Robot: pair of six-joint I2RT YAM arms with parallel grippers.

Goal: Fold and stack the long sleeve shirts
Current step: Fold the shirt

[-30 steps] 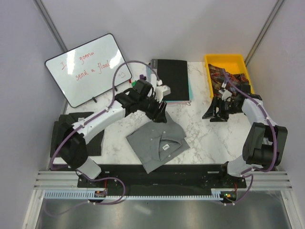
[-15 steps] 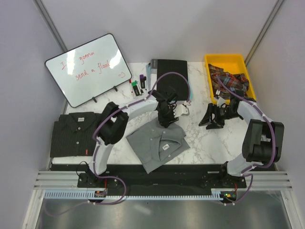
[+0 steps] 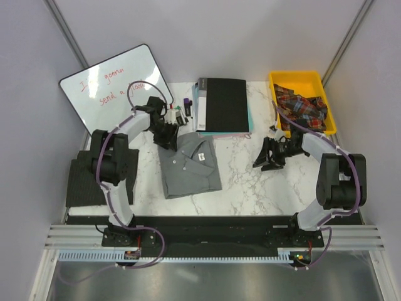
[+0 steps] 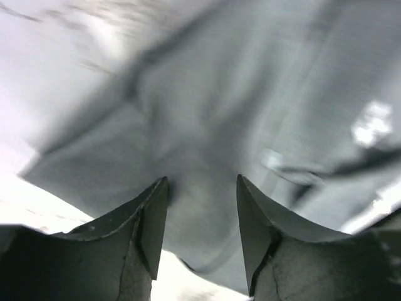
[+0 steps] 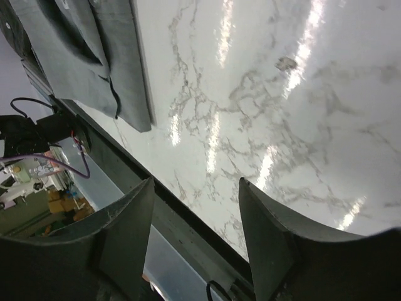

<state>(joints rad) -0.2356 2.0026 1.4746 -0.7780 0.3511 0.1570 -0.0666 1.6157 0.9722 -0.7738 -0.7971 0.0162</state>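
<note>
Grey shirt (image 3: 188, 168) lies folded flat, collar up, left of centre on the table (image 3: 250, 182), its near edge short of the front rail. It looks squared off here so it can be carried onto a pile. The left gripper (image 3: 166, 135) sits low at the shirt's far left corner. In the wrist view its jaws are apart, with blurred grey cloth filling the gap and nothing clamped that I can see. My read is that it is either letting go or lining up a pinch on that corner.

The dark shirt (image 3: 81, 185) waits at the table's left edge, partly under the left arm, and is the likely base for the stack. The right gripper (image 3: 268, 157) hangs partly open and empty over bare marble, well clear of the cloth and out of the way.

As for writing, the white neck label (image 3: 202, 157) is too small to read. The whiteboard (image 3: 113, 94) carries red handwriting that seems to say "gonna send a flood", with the first word unclear. The book (image 3: 222, 103) shows no title.
</note>
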